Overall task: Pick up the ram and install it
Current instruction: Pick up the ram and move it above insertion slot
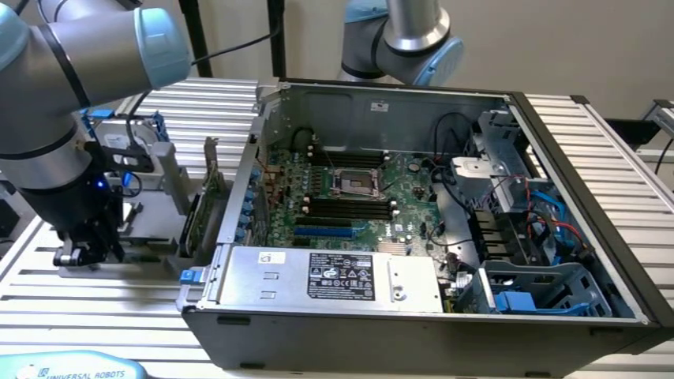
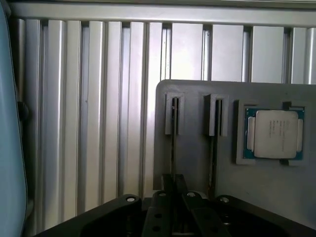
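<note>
Robot arm lowered over a parts holder beside an opened computer.

A ribbed aluminium tabletop (image 1: 106, 316) carries a large dark-grey steel computer case (image 1: 421, 332) with its side off. In the exterior view, the grey-and-blue robot arm (image 1: 53, 118) reaches down at nine o'clock of the case to a flat grey plastic holder (image 2: 197, 168). Its black pincer (image 1: 79, 254) hangs low over the holder. The holder's square recess seats a square silver processor chip (image 2: 275, 134). The ram (image 2: 173, 133), a thin stick seen edge-on, stands in the narrow slot farther from that chip, with the pincer (image 2: 174, 183) right at its end. Whether the pincer grips it, I cannot tell.
</note>
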